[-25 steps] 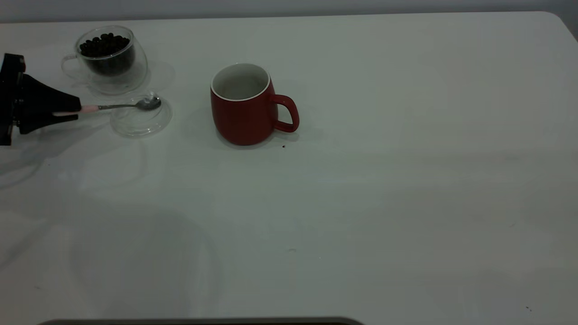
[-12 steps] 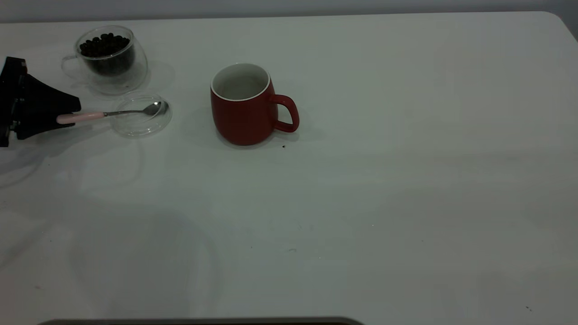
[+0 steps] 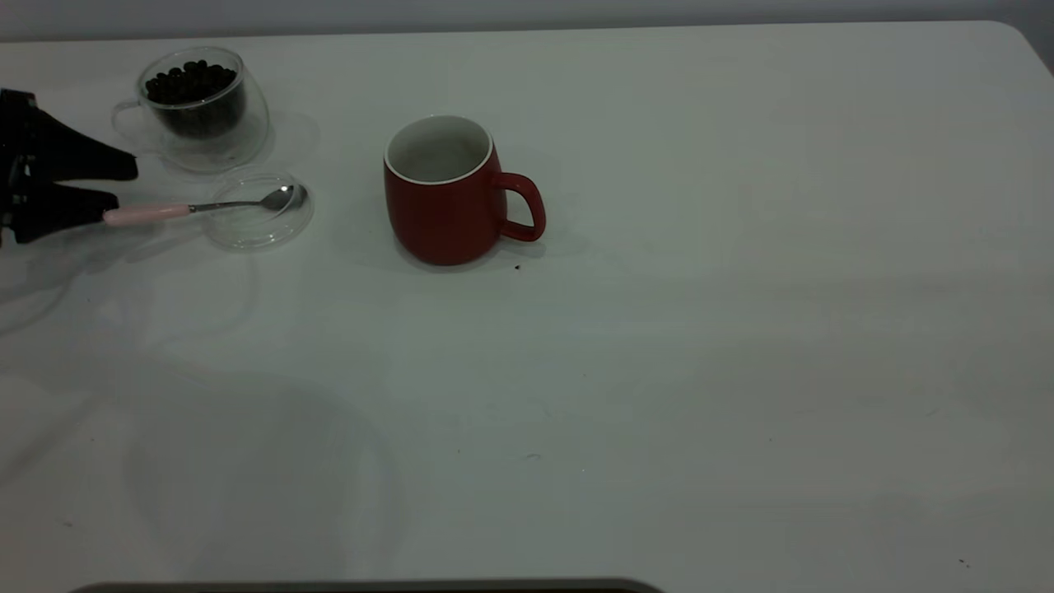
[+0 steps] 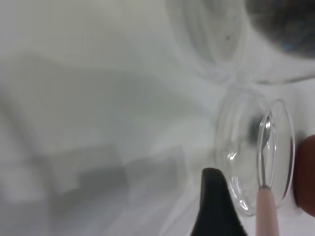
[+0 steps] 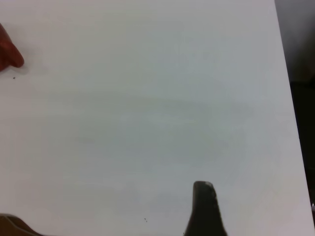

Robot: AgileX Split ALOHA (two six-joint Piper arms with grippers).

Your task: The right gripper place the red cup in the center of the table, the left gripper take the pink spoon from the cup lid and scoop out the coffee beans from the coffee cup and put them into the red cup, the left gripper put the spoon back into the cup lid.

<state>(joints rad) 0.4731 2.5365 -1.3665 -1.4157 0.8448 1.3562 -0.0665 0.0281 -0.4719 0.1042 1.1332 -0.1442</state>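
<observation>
the left end effector (image 3: 115, 191) sits at the far left edge of the bench (image 3: 659, 371), mostly cut off, fingers spread and released around the handle end of the pink spoon (image 3: 206, 206). the spoon's bowl rests in the cup lid (image 3: 247, 235). just beyond stands the coffee cup (image 3: 202, 111) with coffee beans (image 3: 189, 81). the red cup (image 3: 449, 193) stands right of the lid. of the right end effector only one blurred fingertip (image 5: 204, 209) shows, so its state can't be told.
</observation>
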